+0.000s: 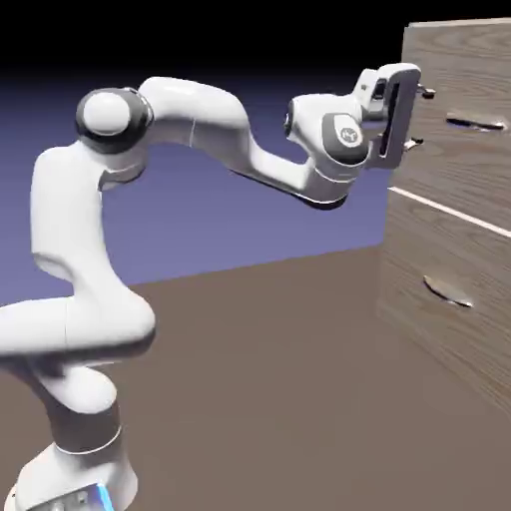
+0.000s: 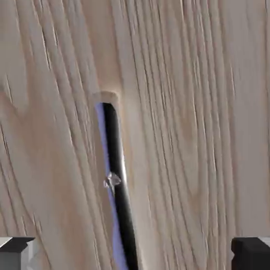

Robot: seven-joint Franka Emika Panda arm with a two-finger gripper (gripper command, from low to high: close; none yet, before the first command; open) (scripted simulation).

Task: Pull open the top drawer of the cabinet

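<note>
The cabinet (image 1: 491, 344) stands at the exterior view's right, its top drawer (image 1: 464, 70) showing grey-brown wood grain and a slim dark bar handle (image 1: 474, 124). My gripper (image 1: 420, 119) is open, one finger above the other, just short of the drawer front and a little to the left of the handle. Wood grain fills the hand view, where the handle (image 2: 117, 179) runs as a dark bar down to the bottom edge. It lies between the two grey fingertips (image 2: 16, 254), left of the middle. Nothing is held, and the drawer sits flush.
A thin pale seam (image 1: 449, 212) divides the top drawer from the lower drawer (image 1: 469, 250), which carries a curved handle (image 1: 447, 290). The brown table (image 1: 250, 389) spreads below the arm, whose elbow (image 1: 110, 120) rises at the exterior view's left.
</note>
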